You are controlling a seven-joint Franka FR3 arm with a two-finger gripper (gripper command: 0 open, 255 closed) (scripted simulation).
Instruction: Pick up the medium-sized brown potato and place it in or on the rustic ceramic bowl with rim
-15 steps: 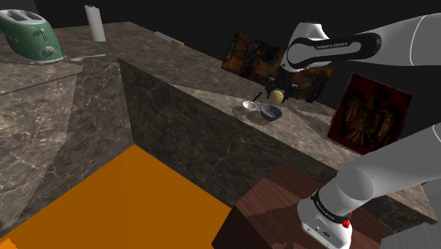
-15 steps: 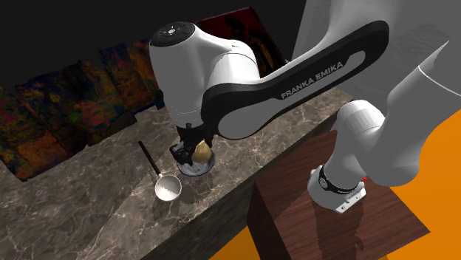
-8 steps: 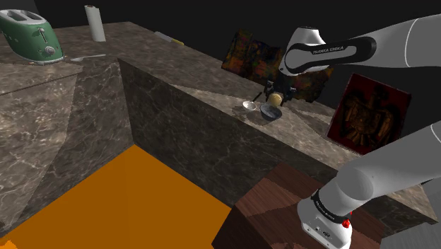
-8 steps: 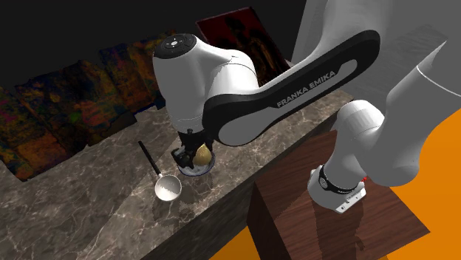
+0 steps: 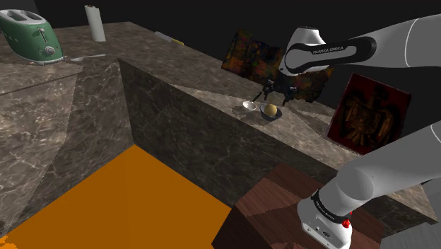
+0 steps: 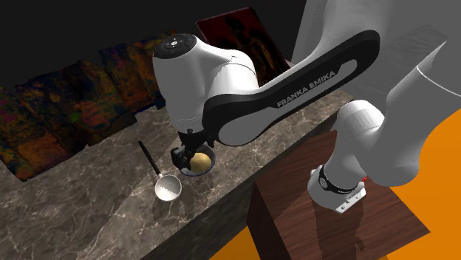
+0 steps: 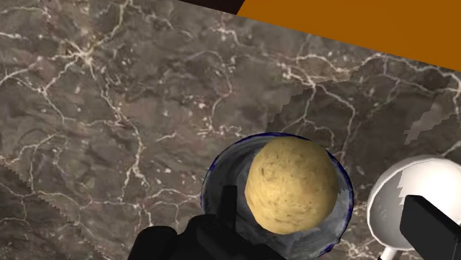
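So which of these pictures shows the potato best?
The wrist view: the potato lies close up in the bowl, speckled skin clear. The shoulder view shows it as a far-off yellowish speck; the second exterior view, small beneath the arm.

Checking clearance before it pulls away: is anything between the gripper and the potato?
Nothing. In the shoulder view the open gripper hangs just above the potato, which sits in the bowl, with only an air gap between them.

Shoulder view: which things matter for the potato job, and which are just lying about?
Job: potato, lying in the bowl; gripper, open above it.
Lying about: white ladle, green toaster, paper roll, pictures.
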